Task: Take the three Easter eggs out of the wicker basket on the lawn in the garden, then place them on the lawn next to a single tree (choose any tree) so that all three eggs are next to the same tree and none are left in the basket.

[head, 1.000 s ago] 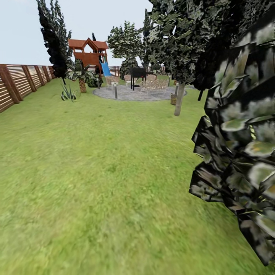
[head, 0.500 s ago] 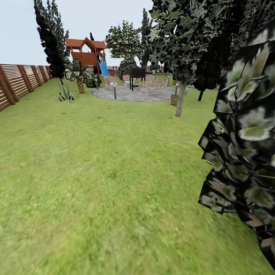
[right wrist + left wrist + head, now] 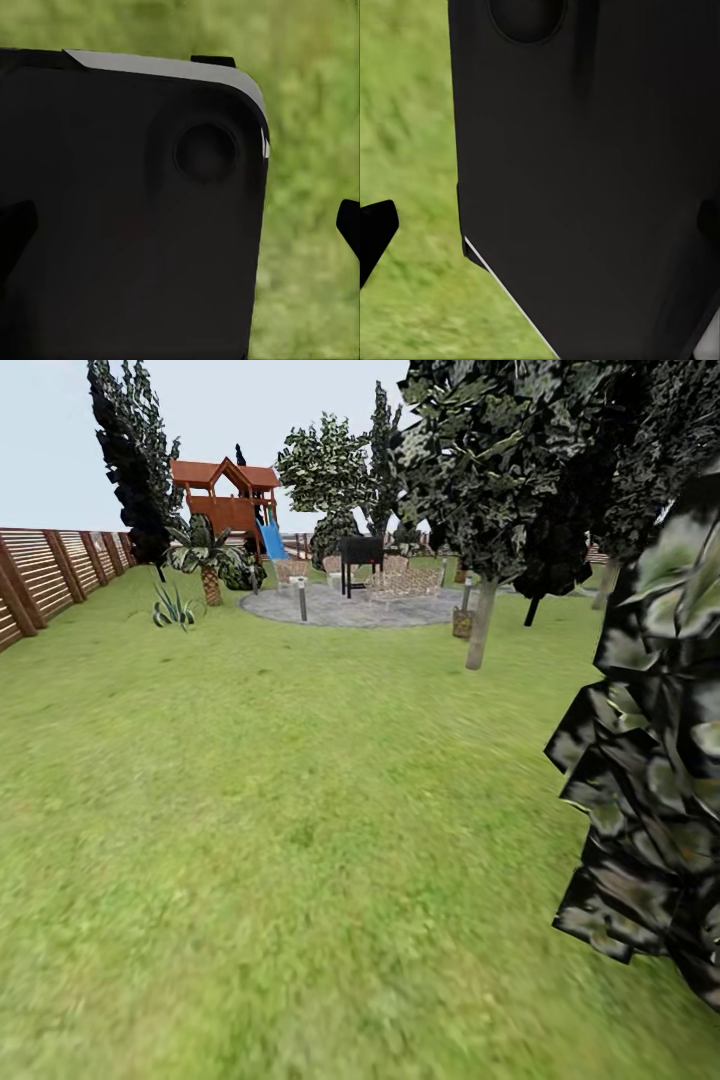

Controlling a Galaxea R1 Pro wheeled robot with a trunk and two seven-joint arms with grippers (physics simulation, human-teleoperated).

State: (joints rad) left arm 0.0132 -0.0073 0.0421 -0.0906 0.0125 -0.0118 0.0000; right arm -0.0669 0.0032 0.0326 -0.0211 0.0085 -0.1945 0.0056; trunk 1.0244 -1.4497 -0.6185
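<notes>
With the wide green lawn (image 3: pixel 250 830) stretching toward a far pale-trunked, dark-leaved tree (image 3: pixel 481 625), the robot is apparently travelling in search of the basket, both hands open and empty.

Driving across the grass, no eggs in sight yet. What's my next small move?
Probably keep rolling forward toward the pale-trunked tree: a small brown object, perhaps the wicker basket, sits by its base, too far to tell. Stay left of the dark foliage close on the right; the lawn ahead is open.

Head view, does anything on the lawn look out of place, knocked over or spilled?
Nothing stands out. The lawn is unbroken grass, the fence and the tree stand upright, and the playhouse looks intact.
</notes>
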